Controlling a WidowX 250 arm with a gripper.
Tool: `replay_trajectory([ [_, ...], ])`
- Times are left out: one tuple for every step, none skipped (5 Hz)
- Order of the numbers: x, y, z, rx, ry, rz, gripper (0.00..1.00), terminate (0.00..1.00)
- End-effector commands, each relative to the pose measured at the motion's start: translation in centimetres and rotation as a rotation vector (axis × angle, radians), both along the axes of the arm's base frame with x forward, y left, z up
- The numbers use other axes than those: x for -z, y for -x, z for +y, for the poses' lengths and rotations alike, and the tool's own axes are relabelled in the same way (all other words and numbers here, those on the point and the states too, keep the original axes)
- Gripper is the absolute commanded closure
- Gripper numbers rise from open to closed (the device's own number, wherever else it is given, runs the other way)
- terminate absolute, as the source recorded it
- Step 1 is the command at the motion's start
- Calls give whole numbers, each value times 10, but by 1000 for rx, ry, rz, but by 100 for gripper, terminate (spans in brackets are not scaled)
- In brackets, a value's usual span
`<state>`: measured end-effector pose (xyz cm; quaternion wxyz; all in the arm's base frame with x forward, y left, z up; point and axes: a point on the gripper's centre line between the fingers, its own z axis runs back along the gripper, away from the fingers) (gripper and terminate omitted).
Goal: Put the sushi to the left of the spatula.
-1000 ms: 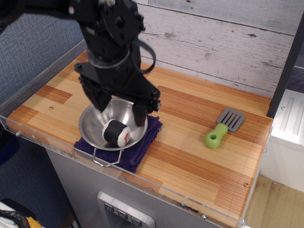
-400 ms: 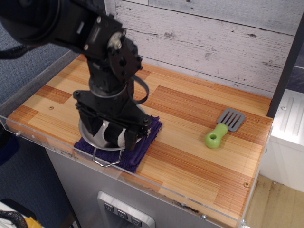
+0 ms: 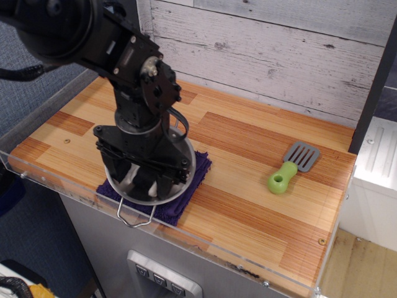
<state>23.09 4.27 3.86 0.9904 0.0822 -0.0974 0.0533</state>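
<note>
Sushi (image 3: 151,184) sits inside the steel bowl (image 3: 183,162) at the left front of the table (image 3: 248,186), almost wholly hidden by my pincer (image 3: 147,183), so only a dark sliver with a hint of white shows between my fingers. I judge it a light, fairly stiff little cylinder with a smooth rounded side that could roll or squirt out; the surest hold seems to be across its curved black flank, low and centred. My pincer is down in the bowl with its fingers either side of the roll, but I cannot tell whether they are pressing it or only bracketing it. The bowl rests on a purple cloth (image 3: 197,172). A second ago my pincer hung spread above the bowl and the roll was in plain sight; now I have come down over it. Well apart to the right lies the spatula (image 3: 293,166), unmoved, with bare table on its left.
</note>
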Motion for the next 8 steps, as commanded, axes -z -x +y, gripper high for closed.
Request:
replay_trajectory([
  [-10, -6, 6, -19, -3, -34, 0, 0],
  [-11, -6, 1, -8, 19, -51, 0, 0],
  [-11, -7, 0, -5, 9, -64, 100, 0],
  [-12, -4, 0, -9, 4, -62, 100, 0],
  [-18, -3, -1, -17, 25, -83, 100, 0],
  [-52, -11, -1, -49, 44, -195, 100, 0],
  [-88, -19, -5, -54, 20, -280, 100, 0],
  [-110, -24, -7, -42, 17, -337, 100, 0],
])
